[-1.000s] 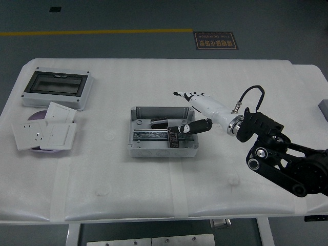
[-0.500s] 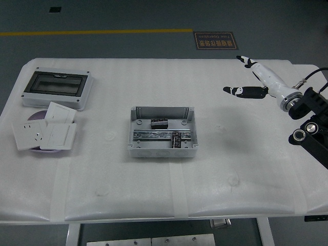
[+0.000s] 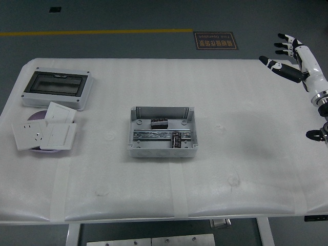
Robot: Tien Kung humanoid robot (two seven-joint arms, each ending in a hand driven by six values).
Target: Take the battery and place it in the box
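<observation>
One tabletop carries everything, w/ the grey box near its middle. Right hand has pulled back from over the box to the far right edge, raised, fingers spread & holding nothing. Left arm not in view. Battery, a small dark block, lies inside the box at the front right, by the rail, apart from the other dark block at the rear. Judging by that, placement looks done; hand is clearing off.

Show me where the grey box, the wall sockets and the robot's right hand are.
grey box (image 3: pixel 134 149): head view, front left wall.
wall sockets (image 3: pixel 31 135): head view, face of the front socket plate.
right hand (image 3: pixel 294 61): head view, middle of the hand.
</observation>
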